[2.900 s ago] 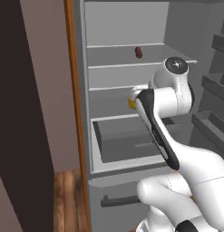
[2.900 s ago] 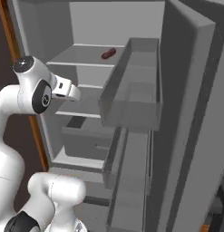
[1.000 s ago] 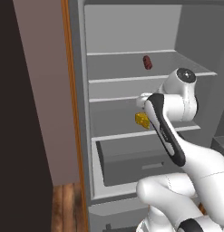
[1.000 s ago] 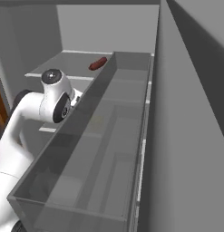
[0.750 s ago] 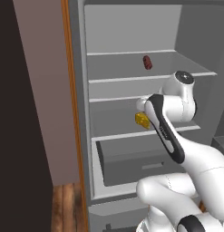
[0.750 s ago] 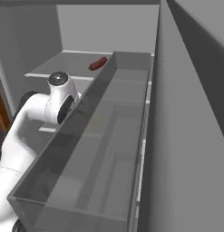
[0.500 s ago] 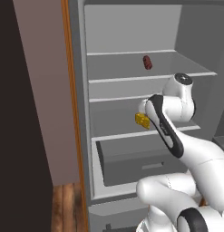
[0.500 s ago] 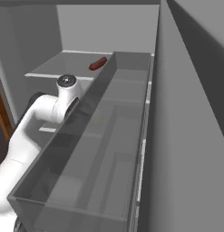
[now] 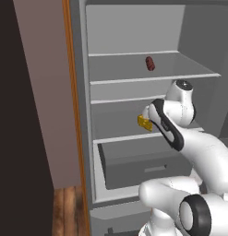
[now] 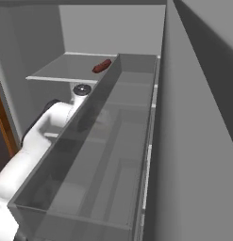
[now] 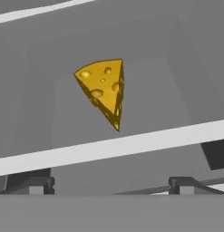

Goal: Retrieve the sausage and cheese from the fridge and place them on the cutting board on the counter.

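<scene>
From the left base view I have the fridge open in front of me, and I count one sausage and one cheese inside it. The sausage stands on the top shelf of the fridge, toward the back. The cheese sits one shelf lower, at that shelf's front edge, just above the single drawer. My arm reaches into the fridge at the cheese shelf, and its wrist is close to the right side of the cheese, but I cannot see the fingers from here.

From the right base view I look past one grey door bin of the fridge. The sausage lies on the fridge's top shelf, behind the bin's far corner. The arm runs under that shelf, on the left of the bin.

In the hand view I see one cheese, a yellow wedge with holes, lying on the fridge shelf with its point toward the shelf's pale front edge. The gripper has its two tips spread wide apart at the bottom, short of the shelf edge, with nothing between them. The cheese lies beyond that edge, clear of both tips.
</scene>
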Controlling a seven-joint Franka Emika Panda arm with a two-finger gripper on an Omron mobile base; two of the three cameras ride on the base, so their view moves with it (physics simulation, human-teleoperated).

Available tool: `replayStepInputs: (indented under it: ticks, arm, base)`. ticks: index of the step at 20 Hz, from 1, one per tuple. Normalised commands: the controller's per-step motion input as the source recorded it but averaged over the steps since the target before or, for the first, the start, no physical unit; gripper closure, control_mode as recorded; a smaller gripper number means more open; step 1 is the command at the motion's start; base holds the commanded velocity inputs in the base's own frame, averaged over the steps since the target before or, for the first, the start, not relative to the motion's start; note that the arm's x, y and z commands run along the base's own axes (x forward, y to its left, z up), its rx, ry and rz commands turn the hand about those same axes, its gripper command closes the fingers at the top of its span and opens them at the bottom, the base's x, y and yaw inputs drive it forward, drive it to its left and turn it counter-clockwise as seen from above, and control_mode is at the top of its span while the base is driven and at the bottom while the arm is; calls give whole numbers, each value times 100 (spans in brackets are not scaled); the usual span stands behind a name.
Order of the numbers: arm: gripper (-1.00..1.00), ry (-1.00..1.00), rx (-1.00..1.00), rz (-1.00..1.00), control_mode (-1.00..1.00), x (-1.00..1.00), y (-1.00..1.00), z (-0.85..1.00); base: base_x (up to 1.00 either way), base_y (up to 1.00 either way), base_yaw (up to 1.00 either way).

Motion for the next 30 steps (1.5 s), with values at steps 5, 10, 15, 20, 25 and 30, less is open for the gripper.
replayStepInputs:
  ticks: [5, 10, 15, 20, 25, 30]
  arm:
    - [-100, 1, -1, 0, -100, 46, -1, -15]
    - [-100, 3, -1, 0, -100, 31, 0, -19]
    - [-100, 2, -1, 1, -100, 22, 0, -27]
    - [-100, 0, 0, 0, -100, 28, 0, -13]
    - [-100, 1, 0, 1, -100, 31, 0, -10]
    - [-100, 4, 0, 0, -100, 22, 0, -21]
  base:
    - [0, 0, 0]
    - [0, 0, 0]
    - [0, 0, 0]
    - [0, 0, 0]
    - [0, 0, 0]
    - [0, 0, 0]
